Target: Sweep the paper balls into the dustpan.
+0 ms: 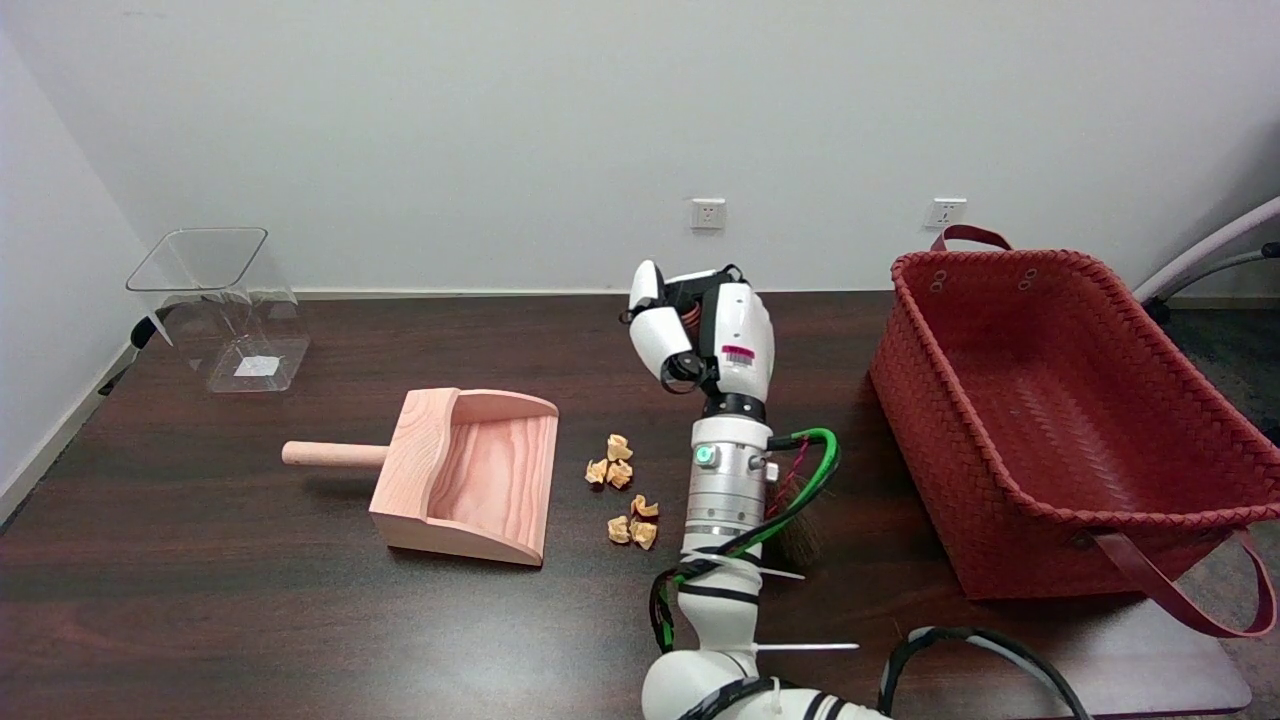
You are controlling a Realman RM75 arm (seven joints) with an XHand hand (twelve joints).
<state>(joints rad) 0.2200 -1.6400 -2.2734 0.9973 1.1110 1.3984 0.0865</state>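
Tabletop scene, read left to right. Clear plastic container (pixel 222 310): stands upright at the far left corner of the dark wooden table (pixel 250 620), open at the top, with a small white label showing through its base. Wooden dustpan (pixel 470 470): lies flat, left of centre, its round handle (pixel 332 454) pointing left and its open mouth facing right. Paper balls (pixel 622 490): small crumpled orange-tan pieces lying loose on the table just to the right of the dustpan's mouth, in two little clusters, one farther and one nearer; none is inside the pan. Right hand (pixel 705 335): held above the table behind and to the right of the paper balls, at the end of the white arm that reaches in from the near edge; it is seen from the back, with the fingers curled in. Brush bristles (pixel 800 520): a dark brown tuft shows just to the right of the forearm, mostly hidden behind it. Red woven basket (pixel 1050 400): large, open-topped, with strap handles, stands at the right end of the table. Two wall sockets (pixel 707 213) sit on the white wall behind.
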